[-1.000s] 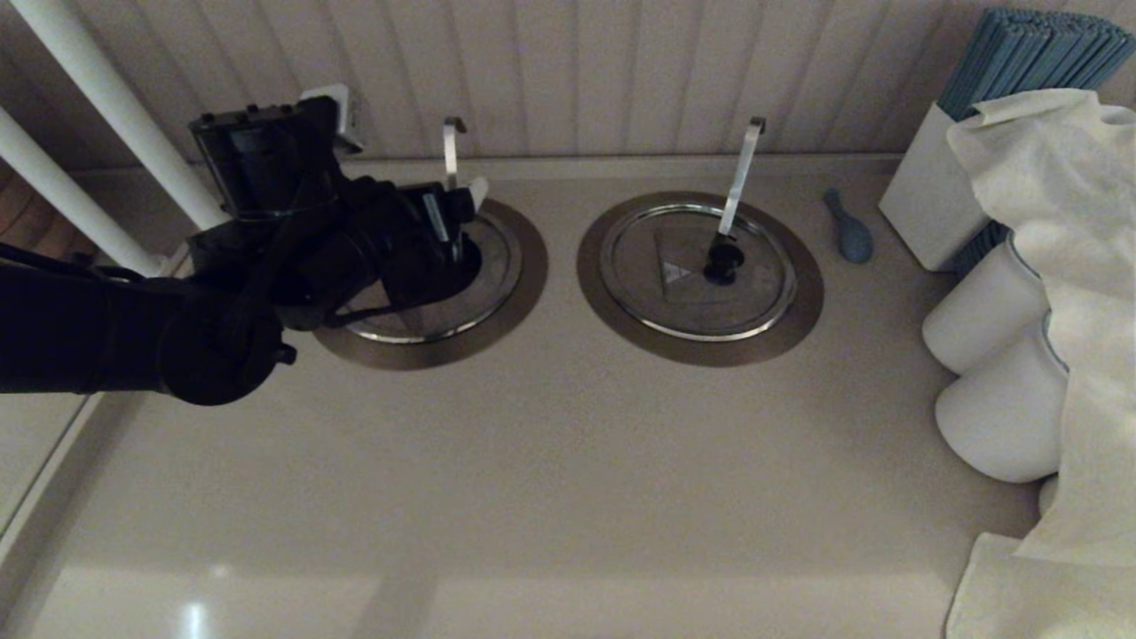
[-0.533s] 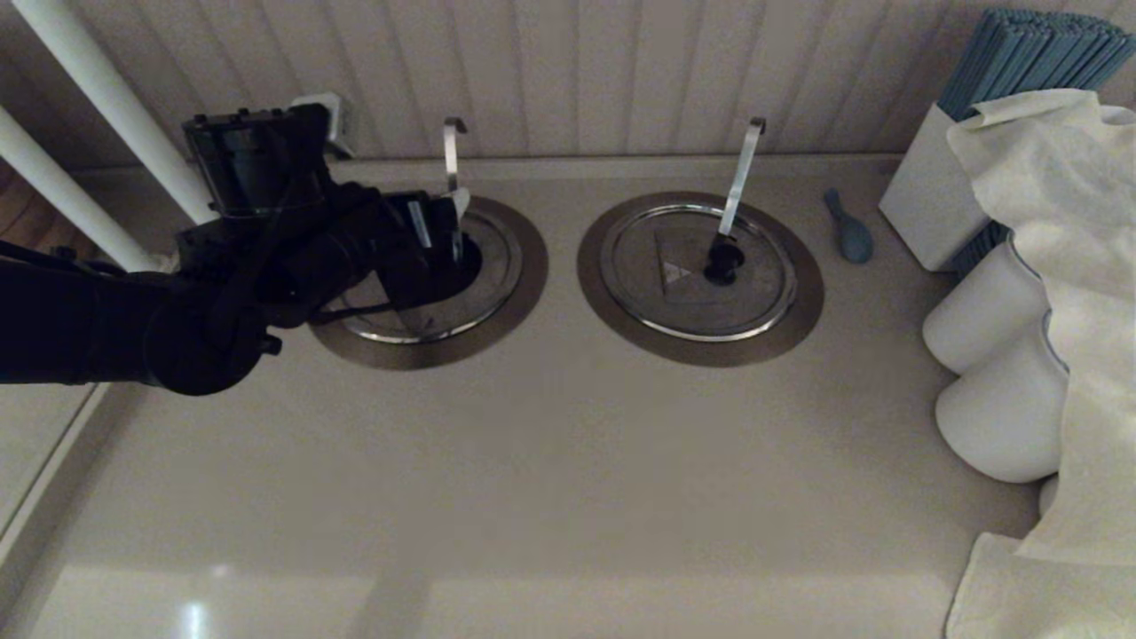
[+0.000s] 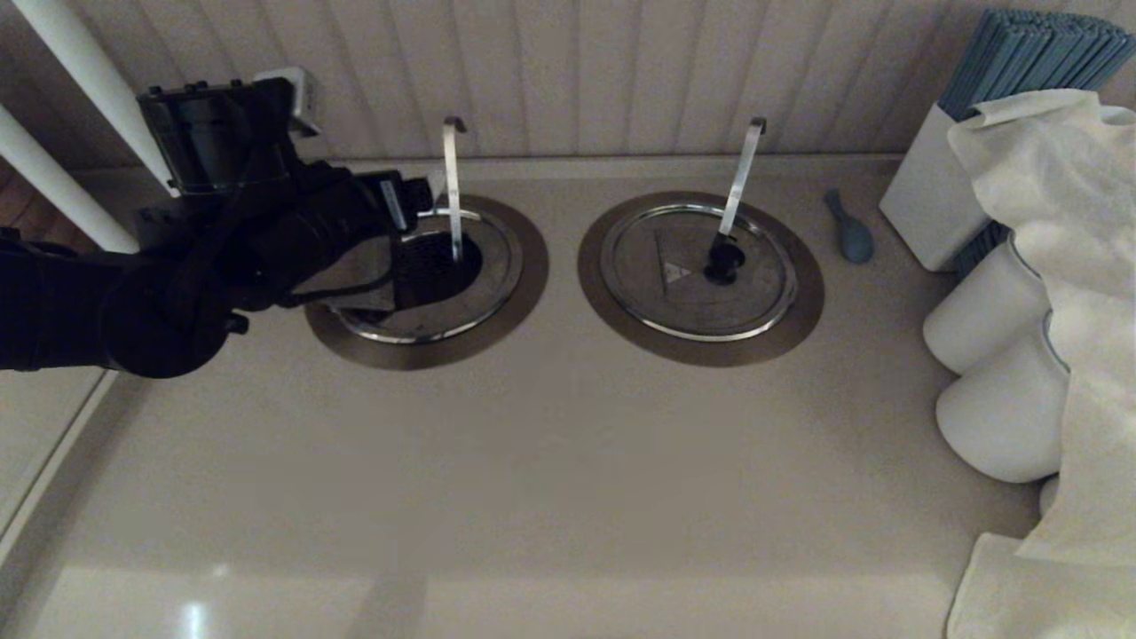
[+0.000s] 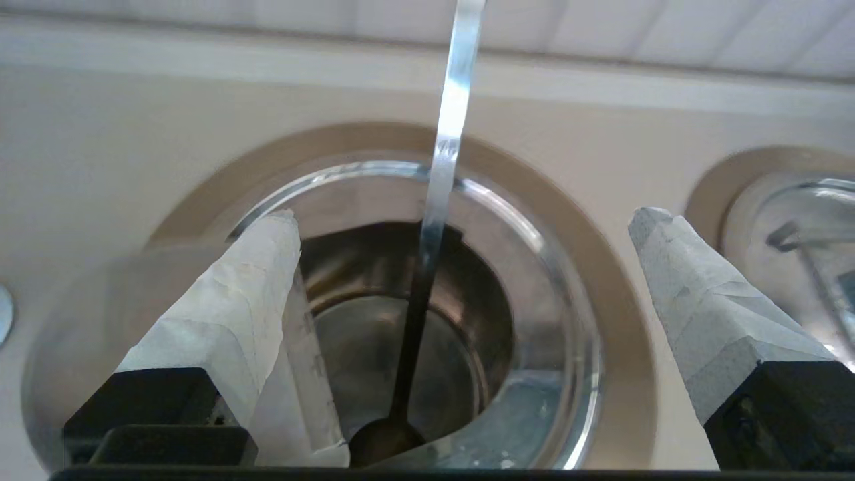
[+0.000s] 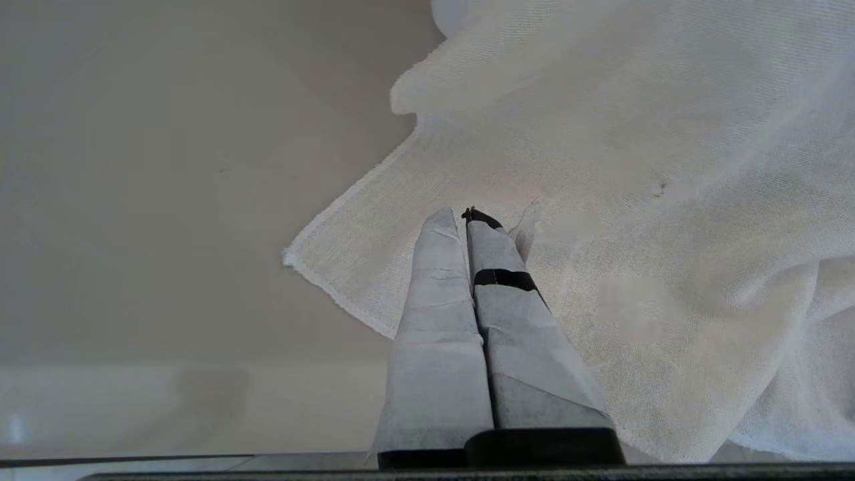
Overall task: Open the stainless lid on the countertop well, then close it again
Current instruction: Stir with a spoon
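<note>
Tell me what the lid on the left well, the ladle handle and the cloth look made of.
The lid: likely stainless steel, brushed face with a shiny raised rim that catches light. The ladle handle: polished steel strip, mirror-bright, darkening down in the well. The cloth: woven fabric, probably cotton, with visible weave and a stitched edge.

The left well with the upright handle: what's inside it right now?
Inside the countertop well a steel inner pot shows, with the ladle handle running down to a dark bowl. The stainless lid and left gripper hide the rest.
</note>
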{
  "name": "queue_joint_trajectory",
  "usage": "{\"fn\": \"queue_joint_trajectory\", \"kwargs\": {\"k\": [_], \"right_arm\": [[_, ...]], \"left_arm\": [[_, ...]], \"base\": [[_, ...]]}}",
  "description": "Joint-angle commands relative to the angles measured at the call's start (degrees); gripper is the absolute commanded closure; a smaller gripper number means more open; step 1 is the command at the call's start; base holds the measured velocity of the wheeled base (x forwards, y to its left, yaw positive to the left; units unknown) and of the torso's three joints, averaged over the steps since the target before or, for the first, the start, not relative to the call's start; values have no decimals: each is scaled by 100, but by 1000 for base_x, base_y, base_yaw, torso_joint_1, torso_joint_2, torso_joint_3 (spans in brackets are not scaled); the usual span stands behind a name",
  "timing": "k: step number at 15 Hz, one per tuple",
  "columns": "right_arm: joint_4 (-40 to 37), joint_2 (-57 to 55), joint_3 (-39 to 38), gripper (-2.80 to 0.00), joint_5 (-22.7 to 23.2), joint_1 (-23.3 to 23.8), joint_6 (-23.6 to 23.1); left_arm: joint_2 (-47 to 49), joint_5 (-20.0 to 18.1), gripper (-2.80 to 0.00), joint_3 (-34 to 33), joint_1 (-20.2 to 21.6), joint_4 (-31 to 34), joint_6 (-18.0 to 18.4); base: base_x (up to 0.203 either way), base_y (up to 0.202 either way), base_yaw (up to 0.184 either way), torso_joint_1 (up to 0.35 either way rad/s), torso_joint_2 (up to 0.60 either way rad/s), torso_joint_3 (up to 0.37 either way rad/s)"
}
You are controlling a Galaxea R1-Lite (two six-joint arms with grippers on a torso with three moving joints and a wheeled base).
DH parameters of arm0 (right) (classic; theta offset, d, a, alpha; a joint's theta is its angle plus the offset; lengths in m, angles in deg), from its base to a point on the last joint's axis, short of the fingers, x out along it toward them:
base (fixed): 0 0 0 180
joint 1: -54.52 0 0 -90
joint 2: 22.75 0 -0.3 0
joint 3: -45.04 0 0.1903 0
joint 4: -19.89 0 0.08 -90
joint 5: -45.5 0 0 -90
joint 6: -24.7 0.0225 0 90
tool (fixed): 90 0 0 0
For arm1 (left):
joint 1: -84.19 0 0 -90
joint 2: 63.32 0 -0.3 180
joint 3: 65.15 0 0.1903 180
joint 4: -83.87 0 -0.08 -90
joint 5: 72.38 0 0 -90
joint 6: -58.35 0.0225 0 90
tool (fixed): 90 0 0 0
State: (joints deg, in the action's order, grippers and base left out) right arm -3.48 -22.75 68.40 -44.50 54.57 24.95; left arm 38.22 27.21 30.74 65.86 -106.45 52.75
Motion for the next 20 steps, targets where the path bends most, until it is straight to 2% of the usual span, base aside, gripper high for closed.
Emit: {"fn": "queue_joint_trajectory", "kwargs": {"k": [1,3,6,9,10,11,14,17,20], "right_arm": [[0,0,0,0,0,4,2],[0,-4,0,0,0,4,-3],[0,0,0,0,0,4,-7],[0,-5,0,0,0,-1,2],[0,-8,0,0,0,4,1],[0,-7,0,0,0,4,-3],[0,-5,0,0,0,0,-3],[0,-9,0,0,0,4,2],[0,0,0,0,0,4,2]], "left_arm": [[-2,11,-280,48,-5,-51,-15],[221,170,-280,157,-47,-67,-88],[714,276,-280,431,-166,-68,-404],[1176,773,-280,816,-231,-68,-486],[1189,716,-280,831,-336,-62,-607],[1286,618,-280,1026,-396,-60,-581],[1770,486,-280,1921,-463,-15,-309],[2474,485,-280,2815,-470,128,-248],[2767,498,-280,2956,-438,135,-281]], "base": [[0,0,0,0,0,0],[0,0,0,0,0,0],[0,0,0,0,0,0],[0,0,0,0,0,0],[0,0,0,0,0,0],[0,0,0,0,0,0],[0,0,0,0,0,0],[0,0,0,0,0,0],[0,0,0,0,0,0]]}}
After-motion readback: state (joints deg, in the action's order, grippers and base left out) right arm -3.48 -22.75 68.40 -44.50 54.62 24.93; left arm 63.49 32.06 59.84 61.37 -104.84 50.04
